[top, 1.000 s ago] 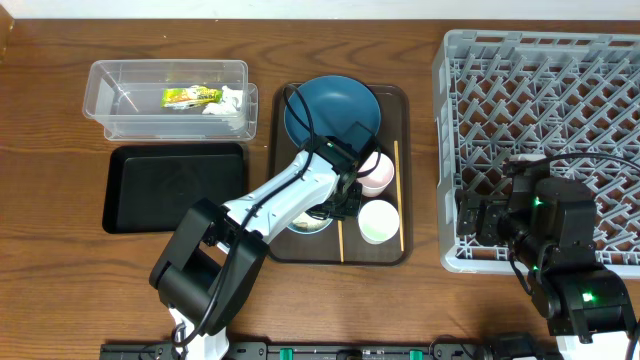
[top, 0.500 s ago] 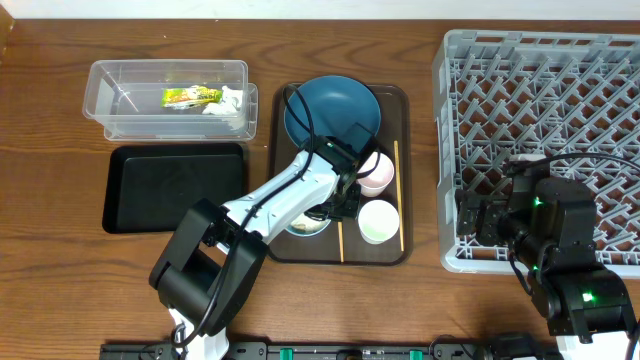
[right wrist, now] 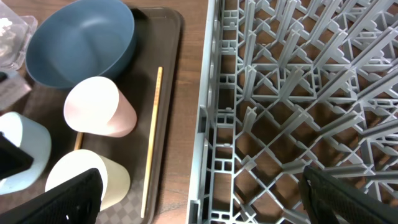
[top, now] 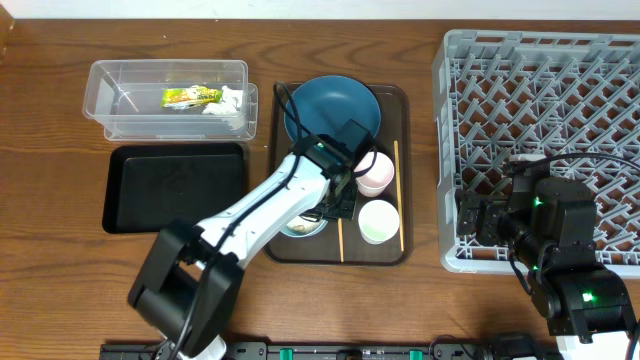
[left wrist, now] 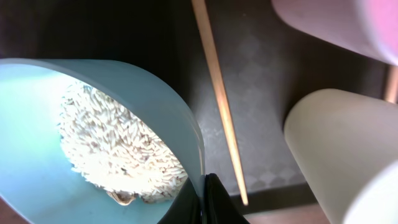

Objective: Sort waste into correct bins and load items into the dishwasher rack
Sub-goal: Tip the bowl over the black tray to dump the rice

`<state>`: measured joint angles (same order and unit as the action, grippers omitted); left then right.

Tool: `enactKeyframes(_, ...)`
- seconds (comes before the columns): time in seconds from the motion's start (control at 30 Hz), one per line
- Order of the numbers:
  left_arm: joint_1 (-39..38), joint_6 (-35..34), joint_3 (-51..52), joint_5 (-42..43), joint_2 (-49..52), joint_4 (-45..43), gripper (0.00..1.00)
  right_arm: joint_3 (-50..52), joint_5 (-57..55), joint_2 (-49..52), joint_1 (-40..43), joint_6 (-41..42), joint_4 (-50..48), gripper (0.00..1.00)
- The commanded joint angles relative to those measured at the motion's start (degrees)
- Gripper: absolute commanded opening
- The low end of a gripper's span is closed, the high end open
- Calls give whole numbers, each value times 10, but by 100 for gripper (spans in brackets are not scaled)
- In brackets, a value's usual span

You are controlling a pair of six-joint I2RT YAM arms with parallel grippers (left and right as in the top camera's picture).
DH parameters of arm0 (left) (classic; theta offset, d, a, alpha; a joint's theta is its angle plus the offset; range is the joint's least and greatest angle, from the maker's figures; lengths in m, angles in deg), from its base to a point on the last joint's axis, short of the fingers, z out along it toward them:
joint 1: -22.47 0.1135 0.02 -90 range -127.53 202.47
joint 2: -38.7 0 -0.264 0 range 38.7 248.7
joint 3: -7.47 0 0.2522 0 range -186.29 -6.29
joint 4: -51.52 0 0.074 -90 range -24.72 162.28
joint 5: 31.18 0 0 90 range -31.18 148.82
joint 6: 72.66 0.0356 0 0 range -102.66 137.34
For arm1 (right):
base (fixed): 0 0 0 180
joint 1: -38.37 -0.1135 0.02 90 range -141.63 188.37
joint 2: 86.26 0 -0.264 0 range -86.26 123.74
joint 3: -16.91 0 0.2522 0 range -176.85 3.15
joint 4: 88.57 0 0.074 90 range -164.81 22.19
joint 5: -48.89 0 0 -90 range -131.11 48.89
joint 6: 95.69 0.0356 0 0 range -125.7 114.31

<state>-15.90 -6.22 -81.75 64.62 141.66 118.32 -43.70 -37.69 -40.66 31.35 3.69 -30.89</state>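
Small light-blue bowl (left wrist: 37, 180), thin rim, pile of loose white rice grains (left wrist: 118, 143) in the bottom with one brownish bit among them. It is at the near-left corner of the brown serving tray (top: 400, 95). Left gripper (left wrist: 204, 199) is clamped on the bowl's right rim, one finger inside and one outside.

One wooden chopstick (left wrist: 221, 106) lies on the tray just right of the bowl, then the pale-green cup (left wrist: 342, 149) and pink cup (left wrist: 336, 25). Second chopstick (top: 397, 190) is by the tray's right edge. Dark-blue dish (top: 330, 108) fills the tray's far end.

The left arm hides most of the bowl from overhead.

Clear tub (top: 120, 95) at the table's far left holds the snack wrapper (top: 191, 96) and tissue (top: 226, 102); the print is too small to read. Black tray (top: 175, 187) lies in front of the tub.

Right gripper (right wrist: 205, 186) has its jaws wide apart and holds nothing, over the grey rack's (top: 540, 100) near-left corner.
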Motion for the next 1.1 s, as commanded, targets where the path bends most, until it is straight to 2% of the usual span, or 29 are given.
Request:
enactKeyframes(0.0,2,29,0,-7,-29,7,6,-10,-2,-2,-5,-9,1,99)
enactKeyframes(0.1,10,56,-1,-7,-45,9,6,-10,-2,-2,-5,-9,1,99)
enactKeyframes(0.4,89,69,-1,3,-124,9,6,-10,-2,-2,-5,-9,0,99)
enactKeyframes(0.6,205,122,-1,98,-162,9,6,-10,-2,-2,-5,-9,1,99)
enactKeyframes(0.73,294,150,0,175,-160,9,6,-10,-2,-2,-5,-9,2,99)
enactKeyframes(1.07,503,268,9,386,-150,21,6,-10,-2,-2,-5,-9,4,99)
